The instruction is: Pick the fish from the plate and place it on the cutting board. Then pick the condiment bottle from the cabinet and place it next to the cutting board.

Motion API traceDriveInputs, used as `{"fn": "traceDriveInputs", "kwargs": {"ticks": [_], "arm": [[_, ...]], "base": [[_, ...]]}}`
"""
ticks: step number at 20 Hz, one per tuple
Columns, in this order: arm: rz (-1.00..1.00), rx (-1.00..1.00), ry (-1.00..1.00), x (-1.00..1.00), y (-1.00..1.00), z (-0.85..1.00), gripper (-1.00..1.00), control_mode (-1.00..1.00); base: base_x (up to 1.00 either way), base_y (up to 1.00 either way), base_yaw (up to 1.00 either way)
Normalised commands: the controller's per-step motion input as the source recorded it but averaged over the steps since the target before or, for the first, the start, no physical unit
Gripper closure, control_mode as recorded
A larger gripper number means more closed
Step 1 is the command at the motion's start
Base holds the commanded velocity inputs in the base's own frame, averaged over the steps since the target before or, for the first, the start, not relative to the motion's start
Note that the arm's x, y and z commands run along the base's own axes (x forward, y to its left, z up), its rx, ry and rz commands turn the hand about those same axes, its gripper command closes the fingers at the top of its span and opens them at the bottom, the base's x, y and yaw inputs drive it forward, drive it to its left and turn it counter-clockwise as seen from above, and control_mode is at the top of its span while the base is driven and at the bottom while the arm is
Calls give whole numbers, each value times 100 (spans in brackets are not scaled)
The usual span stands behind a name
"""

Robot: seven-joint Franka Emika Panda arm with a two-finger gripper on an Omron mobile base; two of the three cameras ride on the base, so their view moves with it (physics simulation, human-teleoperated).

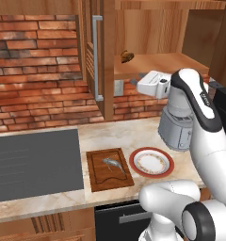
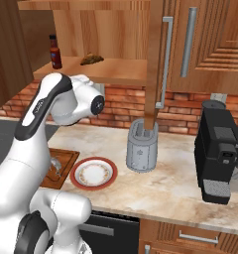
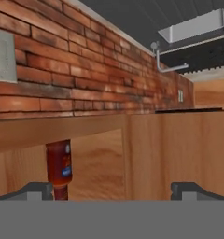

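Reaching for the bottle on the cabinet shelf, we keep our spread claw level and centre it first.

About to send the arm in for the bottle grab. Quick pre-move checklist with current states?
1. Fish lying on the cutting board: ok.
2. Plate bare, beside the board: ok.
3. Cabinet door swung open, shelf reachable: ok.
4. Condiment bottle upright on the shelf, apart from the brown lump: ok.
5. Gripper open, nothing between its fingertips: ok.
6. Bottle centred between the fingertips: not ok; in the hand view it sits over by one fingertip, not in the middle.
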Motion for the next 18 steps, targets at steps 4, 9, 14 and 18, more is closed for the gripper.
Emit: {"fn": "traceDriveInputs", "kwargs": {"ticks": [4, 9, 14, 18], "arm": [[0, 0, 0, 0, 0, 13, -100, -100], [0, 0, 0, 0, 0, 11, -100, -100], [0, 0, 0, 0, 0, 4, -100, -100], [0, 0, 0, 0, 0, 4, -100, -100]], "base": [[0, 0, 0], [0, 0, 0], [0, 0, 0], [0, 0, 0]]}}
